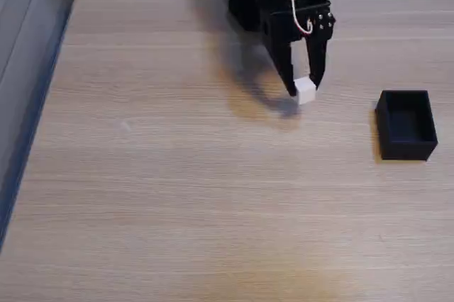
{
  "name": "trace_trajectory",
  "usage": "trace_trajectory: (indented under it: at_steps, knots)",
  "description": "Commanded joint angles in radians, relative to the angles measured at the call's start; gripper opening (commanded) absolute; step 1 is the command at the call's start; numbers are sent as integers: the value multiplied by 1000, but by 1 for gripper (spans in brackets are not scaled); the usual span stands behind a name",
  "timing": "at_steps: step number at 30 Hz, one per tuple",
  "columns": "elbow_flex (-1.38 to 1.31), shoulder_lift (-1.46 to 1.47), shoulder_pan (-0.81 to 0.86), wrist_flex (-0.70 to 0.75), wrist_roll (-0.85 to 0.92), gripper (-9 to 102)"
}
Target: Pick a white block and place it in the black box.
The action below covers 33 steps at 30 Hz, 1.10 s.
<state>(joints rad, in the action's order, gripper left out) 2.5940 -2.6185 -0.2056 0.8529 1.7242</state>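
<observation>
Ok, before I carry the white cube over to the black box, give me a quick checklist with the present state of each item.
1. White block sits between the tool fingertips: ok.
2. Grip is firm enough to carry: cannot tell; the fixed view does not show how hard the fingers press.
3. Block is lifted off the table: ok.
4. Black box is upright with its open top facing up: ok.
5. Box interior is free of other things: ok, as far as the fixed view shows.
6. Path along the table from block to box, toward the right of the fixed view, is free: ok.
</observation>
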Motion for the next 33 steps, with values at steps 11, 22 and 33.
trace_trajectory:
  at_steps: [11, 22, 33]
  knots:
    - [-206, 242, -308, -103, -29, 0]
    - [-457, 482, -396, 3, -193, 0]
    - [-686, 733, -408, 109, -359, 0]
